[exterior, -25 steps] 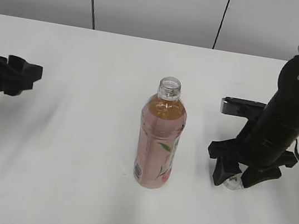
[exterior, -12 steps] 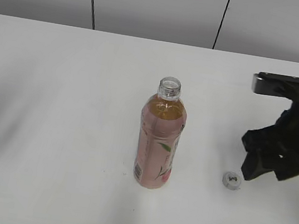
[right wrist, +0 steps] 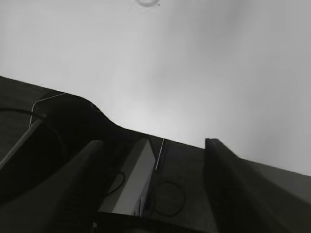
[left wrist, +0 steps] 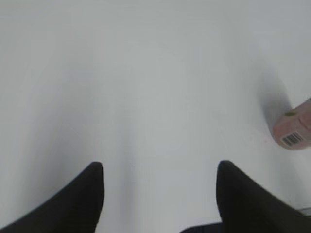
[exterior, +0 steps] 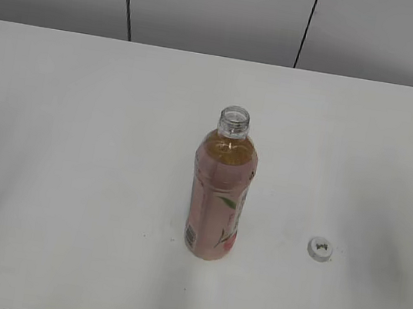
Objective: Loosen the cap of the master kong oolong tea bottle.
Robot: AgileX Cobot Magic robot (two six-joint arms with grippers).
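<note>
The master kong oolong tea bottle (exterior: 220, 195) stands upright in the middle of the white table, its neck open with no cap on it. Its pink base and barcode show at the right edge of the left wrist view (left wrist: 294, 130). The white cap (exterior: 320, 248) lies flat on the table to the right of the bottle; its faint ring shows at the top of the right wrist view (right wrist: 146, 2). My left gripper (left wrist: 159, 170) is open and empty over bare table. My right gripper (right wrist: 153, 145) is open and empty past the table's edge.
The white table (exterior: 83, 144) fills the exterior view, with a grey panelled wall (exterior: 213, 8) behind it. In the right wrist view the table's edge (right wrist: 112, 121) runs across, with dark floor, cables and a pale post (right wrist: 131, 179) below it.
My right arm has drawn back to the right and out of the exterior view, leaving the cap on the table. My left arm has also left that view.
</note>
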